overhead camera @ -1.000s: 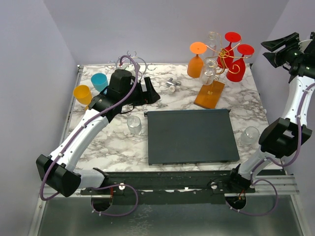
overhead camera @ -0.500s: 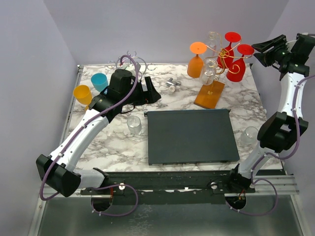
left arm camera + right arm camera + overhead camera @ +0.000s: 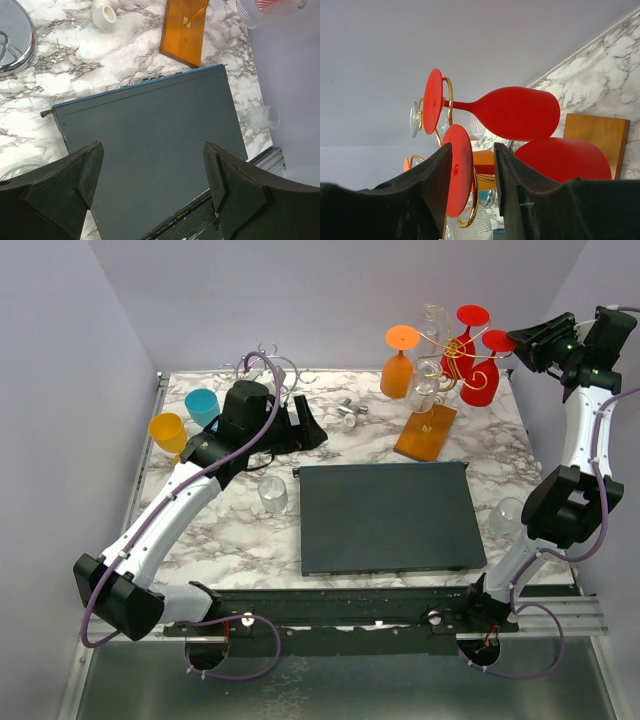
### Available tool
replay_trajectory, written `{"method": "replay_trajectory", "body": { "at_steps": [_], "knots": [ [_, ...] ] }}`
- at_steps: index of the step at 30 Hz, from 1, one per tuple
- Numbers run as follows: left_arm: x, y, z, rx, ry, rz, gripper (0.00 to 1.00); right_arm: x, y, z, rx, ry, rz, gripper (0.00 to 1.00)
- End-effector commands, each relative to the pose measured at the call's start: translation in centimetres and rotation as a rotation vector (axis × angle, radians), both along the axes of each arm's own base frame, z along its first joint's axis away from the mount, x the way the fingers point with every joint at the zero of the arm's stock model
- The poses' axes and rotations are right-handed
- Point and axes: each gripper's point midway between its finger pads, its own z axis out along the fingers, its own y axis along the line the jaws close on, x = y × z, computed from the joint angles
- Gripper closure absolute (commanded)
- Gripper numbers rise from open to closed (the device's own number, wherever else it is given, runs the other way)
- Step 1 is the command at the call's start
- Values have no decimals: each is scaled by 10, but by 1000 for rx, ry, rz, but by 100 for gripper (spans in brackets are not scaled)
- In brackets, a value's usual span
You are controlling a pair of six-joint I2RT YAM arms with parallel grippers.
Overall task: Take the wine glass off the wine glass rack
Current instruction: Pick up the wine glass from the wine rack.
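Note:
The wine glass rack stands at the back right: an orange-brown wooden base [image 3: 425, 430] [image 3: 185, 30] [image 3: 597, 137] with a gold wire stem and curly hooks. Upside down from it hang two red wine glasses [image 3: 480, 388] [image 3: 458, 355], an orange one [image 3: 398, 370] and clear ones [image 3: 425, 390]. My right gripper [image 3: 520, 340] [image 3: 472, 150] is up at the rightmost red glass, its jaws partly closed either side of that glass's round foot [image 3: 460, 170] and stem, with a gap still showing. My left gripper [image 3: 305, 425] [image 3: 152, 150] is open and empty over the table's middle.
A dark grey board [image 3: 385, 515] lies at the front centre. Beside it stand a clear tumbler [image 3: 272, 495] and a clear glass [image 3: 507, 515]. At the back left are a blue cup [image 3: 202, 405], a yellow cup [image 3: 167, 430] and a chrome wire stand [image 3: 265, 365].
My right arm has swung left to the rack and its jaws have narrowed around the rightmost red glass's foot. The left arm has not moved.

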Motion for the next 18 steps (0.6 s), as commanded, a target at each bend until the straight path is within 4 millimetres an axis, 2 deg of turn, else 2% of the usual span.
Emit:
{"method": "replay_trajectory", "body": {
  "at_steps": [1, 5, 10, 18],
  "knots": [
    [1, -6, 0, -14, -8, -17, 12, 8, 3, 5, -11, -28, 3, 57],
    [1, -6, -2, -14, -4, -18, 12, 8, 4, 7, -13, -28, 5, 62],
    [1, -6, -2, -12, -4, -18, 12, 7, 2, 7, -18, -21, -11, 75],
    [1, -6, -5, -11, 1, -18, 12, 3, -1, 15, -29, -28, -41, 81]
  ]
}}
